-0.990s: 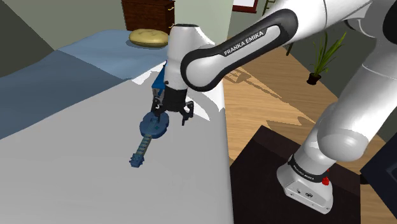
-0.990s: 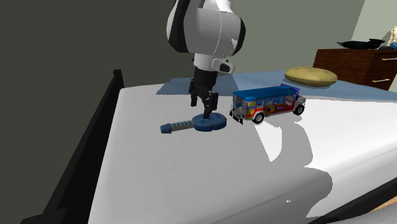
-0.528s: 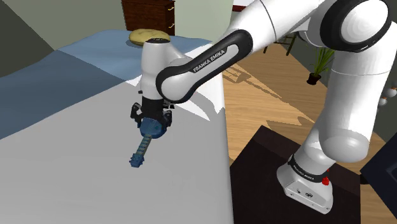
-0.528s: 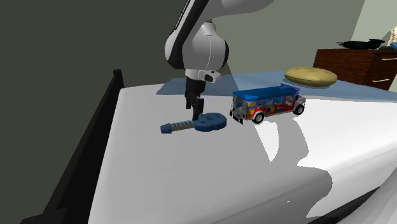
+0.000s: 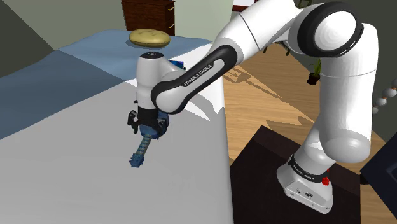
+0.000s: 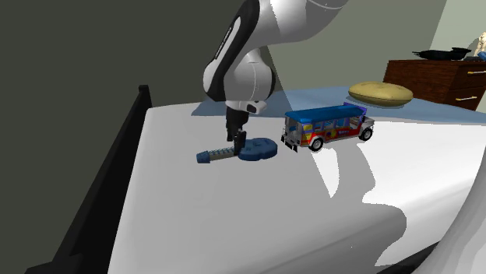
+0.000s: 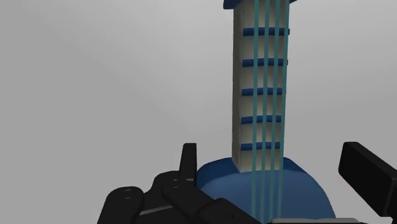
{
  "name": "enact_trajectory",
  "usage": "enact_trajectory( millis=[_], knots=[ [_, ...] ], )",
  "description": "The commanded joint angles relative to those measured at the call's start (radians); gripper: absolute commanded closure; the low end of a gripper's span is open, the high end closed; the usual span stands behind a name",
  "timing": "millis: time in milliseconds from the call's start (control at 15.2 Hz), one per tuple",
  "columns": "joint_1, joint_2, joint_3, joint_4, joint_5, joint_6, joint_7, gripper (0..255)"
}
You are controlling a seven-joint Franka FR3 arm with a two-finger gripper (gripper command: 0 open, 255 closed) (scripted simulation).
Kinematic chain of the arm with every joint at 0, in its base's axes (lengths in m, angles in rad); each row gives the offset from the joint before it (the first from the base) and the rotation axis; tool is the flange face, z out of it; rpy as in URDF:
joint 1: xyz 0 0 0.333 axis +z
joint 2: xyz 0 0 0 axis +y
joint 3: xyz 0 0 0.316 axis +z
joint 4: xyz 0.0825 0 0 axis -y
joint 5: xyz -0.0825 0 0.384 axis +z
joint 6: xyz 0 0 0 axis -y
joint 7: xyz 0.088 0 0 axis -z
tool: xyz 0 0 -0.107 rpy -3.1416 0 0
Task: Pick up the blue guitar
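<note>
Blue guitar (image 5: 140, 151) (image 6: 251, 149) (image 7: 257, 95) lying flat on the pale bed (image 5: 76, 181), near the bed's edge on the stand's side. Its light neck, with blue frets and strings, runs out from the round blue body. The gripper (image 5: 148, 129) (image 6: 236, 141) (image 7: 277, 170) stands low over the body, fingers (image 7: 366, 178) spread to either side and not clasping it. A multicoloured toy bus (image 6: 327, 127) is just beside the guitar, at the second exterior view's right. A tan pillow (image 6: 380, 93) and a brown dresser (image 6: 436, 78) lie beyond.

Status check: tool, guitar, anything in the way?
Tool open, straddling the blue guitar body. Guitar flat on the white surface, not gripped. Toy bus nearby, clear of the tool.
</note>
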State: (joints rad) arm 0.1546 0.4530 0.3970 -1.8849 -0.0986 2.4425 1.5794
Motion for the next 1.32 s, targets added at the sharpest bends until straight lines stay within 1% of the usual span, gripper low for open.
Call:
enact_trajectory(
  millis=[0,66,132,726,1254],
  knots=[
    [0.002,0.010,-0.004,-0.012,-0.005,0.023,0.003,0],
    [0.002,0.010,-0.004,-0.012,-0.005,0.023,0.003,0],
    [0.003,0.012,-0.004,-0.010,-0.006,0.022,0.003,255],
    [0.002,0.010,-0.004,-0.012,-0.005,0.023,0.003,255],
    [-0.013,-0.055,0.016,0.010,0.024,-0.062,-0.010,255]
  ],
)
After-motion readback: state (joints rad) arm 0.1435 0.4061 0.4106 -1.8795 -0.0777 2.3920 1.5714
